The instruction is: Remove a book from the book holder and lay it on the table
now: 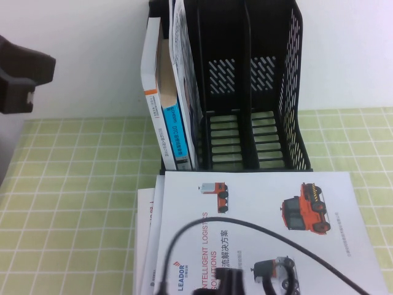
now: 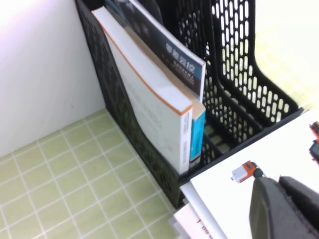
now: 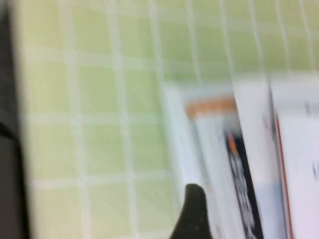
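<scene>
The book (image 1: pixel 264 209), a white brochure with blue LEADOR text and orange vehicle pictures, lies flat in front of the black book holder (image 1: pixel 295 92) on top of a pile of booklets. It also shows in the left wrist view (image 2: pixel 219 199). My right gripper (image 1: pixel 236 283) sits over the book's near edge at the bottom of the high view. In the blurred right wrist view only one dark finger (image 3: pixel 192 214) shows, beside the pile's edges. My left gripper (image 2: pixel 284 209) is shut and empty, raised to the left of the holder (image 2: pixel 234 64). The left arm (image 1: pixel 18 74) shows at the far left.
The holder's left slot holds a thick white book with an orange-marked spine (image 1: pixel 153 92), a blue-spined book (image 1: pixel 172 132) and a thin booklet. Its other slots hold nothing. Other booklets (image 1: pixel 147 246) stick out under the brochure. A black cable (image 1: pixel 184 236) arcs over it. Green checked table (image 1: pixel 73 184) lies to the left.
</scene>
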You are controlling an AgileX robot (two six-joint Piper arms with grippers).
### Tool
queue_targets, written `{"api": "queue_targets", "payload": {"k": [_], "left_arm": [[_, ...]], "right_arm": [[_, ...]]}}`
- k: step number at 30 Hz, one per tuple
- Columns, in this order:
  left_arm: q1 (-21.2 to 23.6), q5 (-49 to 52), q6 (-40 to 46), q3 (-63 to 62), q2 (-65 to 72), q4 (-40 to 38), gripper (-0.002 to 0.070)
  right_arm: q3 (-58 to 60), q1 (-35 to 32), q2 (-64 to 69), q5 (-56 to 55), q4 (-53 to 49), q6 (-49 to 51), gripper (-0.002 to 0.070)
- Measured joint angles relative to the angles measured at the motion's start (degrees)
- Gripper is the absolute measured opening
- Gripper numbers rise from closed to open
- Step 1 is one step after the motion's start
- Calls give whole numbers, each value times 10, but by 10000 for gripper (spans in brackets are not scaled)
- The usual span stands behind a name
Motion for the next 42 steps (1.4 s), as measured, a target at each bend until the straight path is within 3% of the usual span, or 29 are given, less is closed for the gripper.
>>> {"api": "queue_targets", "payload": {"k": [4, 7, 9, 14, 17, 23, 28, 33, 37, 42], "left_arm": [[0, -3, 0, 0, 5, -15, -1], [0, -10, 1, 0, 11, -35, -1], [0, -17, 7, 0, 16, -50, -1], [0, -20, 42, 0, 26, -90, -1], [0, -10, 67, 0, 26, -117, -1], [0, -17, 39, 64, -16, -124, -1], [0, -99, 30, 197, -100, -128, -1], [0, -183, 70, 350, -220, -211, -1], [0, -220, 111, 436, -306, -272, -1], [0, -228, 126, 496, -365, -284, -1]], "right_arm": [[-91, 0, -7, 44, 165, -169, 532], [-143, 1, -25, 94, 214, -270, 475], [-157, 1, -43, 121, 213, -301, 390], [-161, 1, -91, 222, 159, -324, 85], [-161, 1, -124, 259, 124, -302, 25], [-152, 1, -244, 204, 109, -261, 1], [-82, 1, -347, 114, 107, -237, -1], [21, 1, -440, 101, 68, -212, -1], [94, 1, -511, 101, -6, -71, -1], [153, 1, -583, 117, -112, 94, -1]]}}
